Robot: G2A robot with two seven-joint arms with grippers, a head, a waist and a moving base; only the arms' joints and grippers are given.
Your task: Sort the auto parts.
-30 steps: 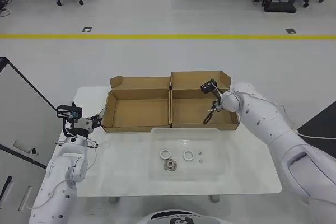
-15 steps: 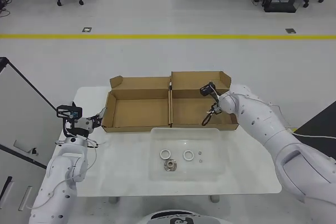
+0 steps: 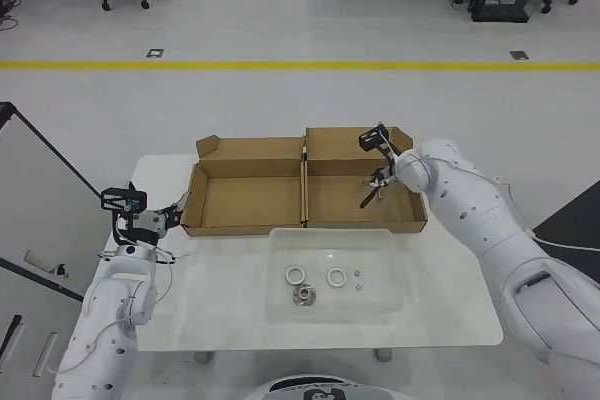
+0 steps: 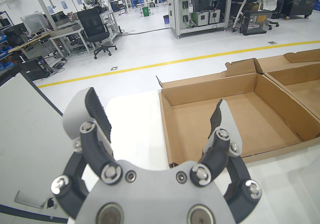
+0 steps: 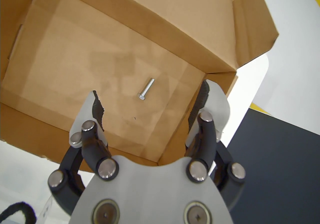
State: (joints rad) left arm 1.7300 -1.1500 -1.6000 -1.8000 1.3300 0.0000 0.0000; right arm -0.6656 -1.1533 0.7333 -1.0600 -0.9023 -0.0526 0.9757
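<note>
Right wrist view: bolt (image 5: 146,89) is laid in box (image 5: 75,59), right end effector (image 5: 150,90) spread; tray (image 3: 380,300) at six o'clock should be picked from next

Two tiny specks (image 3: 356,268) in the tray (image 3: 380,302), unidentifiable.

Two open, shallow cardboard boxes stand side by side on the desk, touching along one wall: the left box (image 3: 245,200) and the right box (image 3: 335,205), both with their flaps up. A silver hex-head bolt (image 5: 146,89) lies flat on the right box's floor, clear of the walls. Just in front of the boxes sits a clear shallow tray (image 3: 280,240). In it lie a white ring (image 3: 295,274) and a second white ring (image 3: 336,276), a grey metal flanged part (image 3: 304,294) near the first ring, and two tiny pieces (image 3: 358,276) beside the second.
</note>
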